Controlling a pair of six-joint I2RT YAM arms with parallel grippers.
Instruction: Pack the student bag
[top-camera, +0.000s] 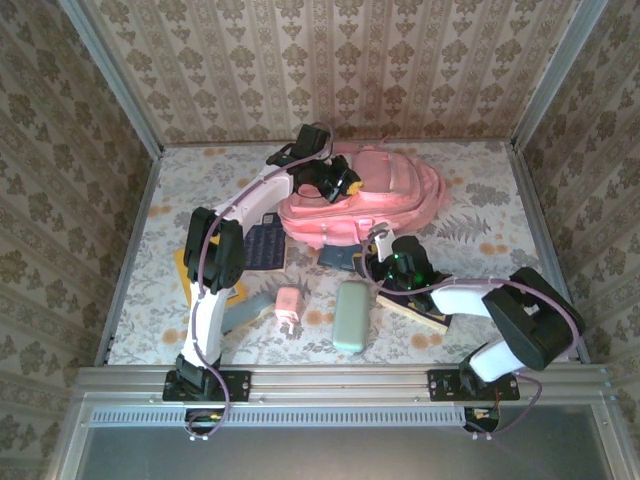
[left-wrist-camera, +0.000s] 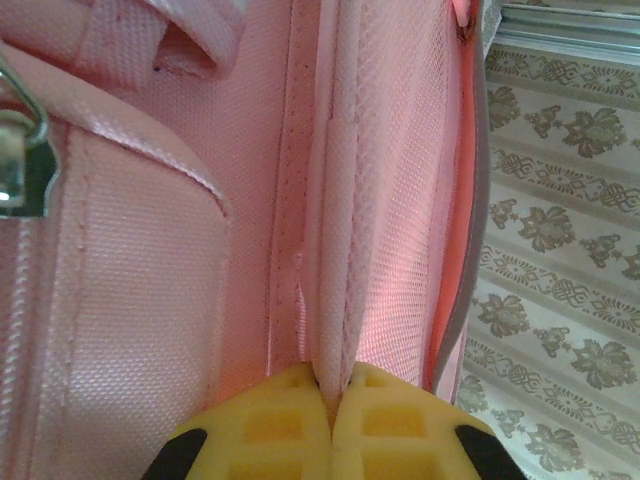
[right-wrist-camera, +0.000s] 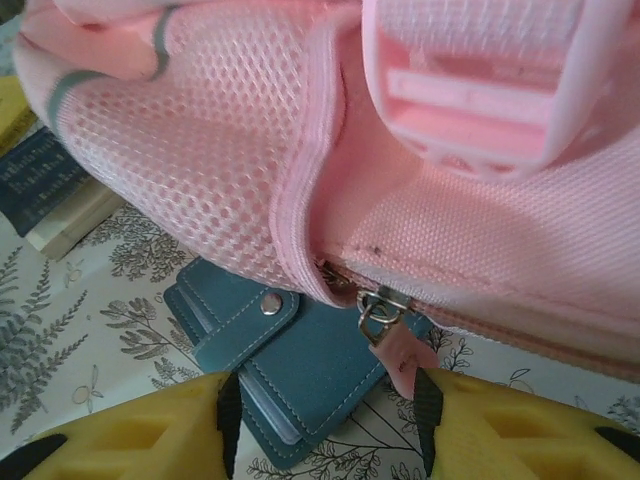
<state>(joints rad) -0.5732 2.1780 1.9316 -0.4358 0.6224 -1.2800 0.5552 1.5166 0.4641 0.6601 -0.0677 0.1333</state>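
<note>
The student bag (top-camera: 390, 195), a large pink backpack, lies at the back middle of the table. My left gripper (top-camera: 345, 183) is near its middle. In the left wrist view that gripper (left-wrist-camera: 335, 392) is shut on a padded pink fold of the bag (left-wrist-camera: 335, 260). My right gripper (top-camera: 378, 250) is at the bag's near edge. It (right-wrist-camera: 328, 425) stands open, with a teal snap wallet (right-wrist-camera: 300, 355) on the table between its fingers. The bag's metal zipper pull (right-wrist-camera: 380, 310) hangs just ahead, and its pink tab touches the right finger (right-wrist-camera: 470, 420).
Near the front lie a grey-green case (top-camera: 351, 316) and a small pink item (top-camera: 289, 306). A dark blue book (top-camera: 265, 243) and a yellow one (top-camera: 190, 272) lie by the left arm. Another book (top-camera: 420, 315) lies under the right arm. Patterned walls enclose the table.
</note>
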